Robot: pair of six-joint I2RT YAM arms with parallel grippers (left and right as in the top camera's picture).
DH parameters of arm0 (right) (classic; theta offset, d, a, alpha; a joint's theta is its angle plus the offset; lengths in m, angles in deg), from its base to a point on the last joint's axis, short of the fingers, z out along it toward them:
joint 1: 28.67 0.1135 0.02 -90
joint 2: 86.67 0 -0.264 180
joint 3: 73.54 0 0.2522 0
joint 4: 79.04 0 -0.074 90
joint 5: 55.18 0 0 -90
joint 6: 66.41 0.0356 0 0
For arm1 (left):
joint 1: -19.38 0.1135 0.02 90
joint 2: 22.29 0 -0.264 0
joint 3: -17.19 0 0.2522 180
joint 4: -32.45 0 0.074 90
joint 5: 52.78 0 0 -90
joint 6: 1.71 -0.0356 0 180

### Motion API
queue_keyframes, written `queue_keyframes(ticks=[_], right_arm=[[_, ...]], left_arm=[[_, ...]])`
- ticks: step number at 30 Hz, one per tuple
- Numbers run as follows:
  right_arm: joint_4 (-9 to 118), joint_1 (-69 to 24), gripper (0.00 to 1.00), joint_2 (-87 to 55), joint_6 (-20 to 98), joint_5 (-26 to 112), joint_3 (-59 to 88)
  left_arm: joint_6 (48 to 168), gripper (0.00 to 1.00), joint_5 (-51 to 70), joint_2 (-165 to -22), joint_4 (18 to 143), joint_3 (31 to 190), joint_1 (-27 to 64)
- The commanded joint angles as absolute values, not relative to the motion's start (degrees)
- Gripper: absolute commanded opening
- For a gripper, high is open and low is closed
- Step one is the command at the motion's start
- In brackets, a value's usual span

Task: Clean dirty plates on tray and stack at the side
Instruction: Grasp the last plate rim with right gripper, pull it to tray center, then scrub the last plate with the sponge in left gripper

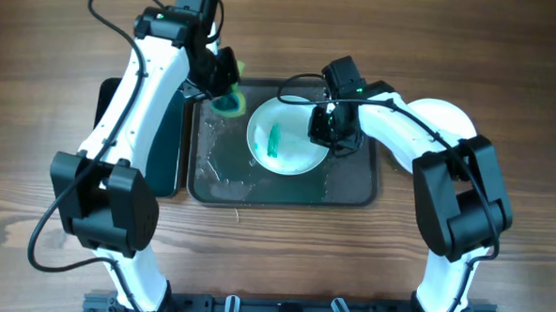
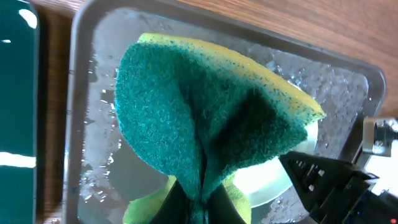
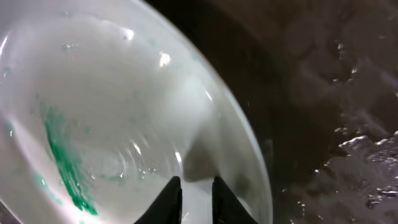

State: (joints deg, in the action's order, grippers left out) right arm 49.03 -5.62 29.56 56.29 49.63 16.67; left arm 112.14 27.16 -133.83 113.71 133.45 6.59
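At centre of the large dark grey-brown rectangular tray [image 1: 352, 192] sits the small round white plate [image 1: 298, 129]. The right gripper [image 1: 329, 132] is closing on its 3 o'clock rim. At the tray's 11 o'clock corner, the left gripper [image 1: 226, 90] is clenched on a folded green-and-yellow scouring sponge [image 1: 231, 101]. From the sponge, the teal-green smear [image 1: 275, 145] lies at 4 o'clock, its long axis running 12-to-6. The right arm is nearer, so the wipe should follow that axis.

You have a brown wood-grain table [image 1: 35, 117]. Directly on it, at the middle, lies the big dark tray [image 1: 361, 185]; just beside its left edge sits a smaller black tray [image 1: 170, 159]; to its right, partly hidden, a white plate [image 1: 444, 113]
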Motion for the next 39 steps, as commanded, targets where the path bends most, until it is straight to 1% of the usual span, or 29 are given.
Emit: queue_keyframes(ticks=[1, 3, 4, 6, 10, 13, 16, 22, 26, 31, 33, 34, 35, 36, 39], right_arm=[[50.12, -5.53, 0.12, 32.05, 52.93, 53.21, 16.17], [50.49, -5.53, 0.11, 31.72, 51.49, 54.96, 16.56], [50.21, -5.6, 0.14, 31.37, 50.57, 56.45, 17.24], [49.49, -6.01, 0.15, 29.88, 50.81, 57.45, 18.16], [46.89, -9.6, 0.19, 22.1, 52.21, 56.82, 18.57], [44.09, -12.85, 0.25, 19.15, 49.83, 53.24, 18.55], [43.96, -14.16, 0.27, 20.31, 45.96, 53.26, 17.59], [46.06, -13.99, 0.28, 26.3, 44.34, 54.55, 15.88], [46.56, -13.73, 0.26, 30.93, 42.92, 58.35, 15.88], [48.02, -12.46, 0.25, 31.24, 41.54, 59.31, 15.84], [48.92, -11.74, 0.21, 31.54, 41.56, 59.31, 15.84], [49.34, -11.34, 0.17, 31.98, 41.56, 59.31, 15.84], [49.51, -11.08, 0.08, 32.2, 41.63, 59.33, 15.84], [49.71, -10.93, 0.04, 32.38, 41.72, 59.33, 15.84], [50.32, -10.88, 0.04, 32.38, 42.92, 59.33, 15.84]], left_arm=[[110.75, 0.04, 27.9, -136.83, 113.23, 134.04, 4.9], [110.7, 0.04, 27.92, -137.68, 112.64, 134.04, 3.83], [110.53, 0.04, 27.92, -137.72, 112.25, 134.04, 3.46], [110.53, 0.04, 27.92, -137.72, 112.23, 134.04, 3.46], [109.46, 0.04, 27.92, -137.72, 113.08, 134.04, 3.74], [109.43, 0.04, 27.9, -137.72, 113.02, 134.04, 3.72], [109.04, 0.04, 27.9, -137.72, 112.84, 134.04, 3.74], [107.95, 0.04, 27.7, -137.72, 112.43, 134.04, 3.72], [107.97, 0.04, 27.68, -137.72, 112.91, 134.04, 3.72], [107.95, 0.04, 26.78, -137.92, 113.12, 134.04, 3.31], [107.93, 0.04, 26.81, -138.42, 113.15, 134.04, 2.37], [107.69, 0.04, 26.81, -139.01, 113.15, 134.04, 1.82], [107.1, 0.04, 26.81, -139.47, 113.15, 134.04, 1.27], [106.44, 0.04, 26.83, -139.95, 113.17, 134.04, 0.86], [106.46, 0.04, 26.83, -141.24, 113.17, 134.04, 0.2]])
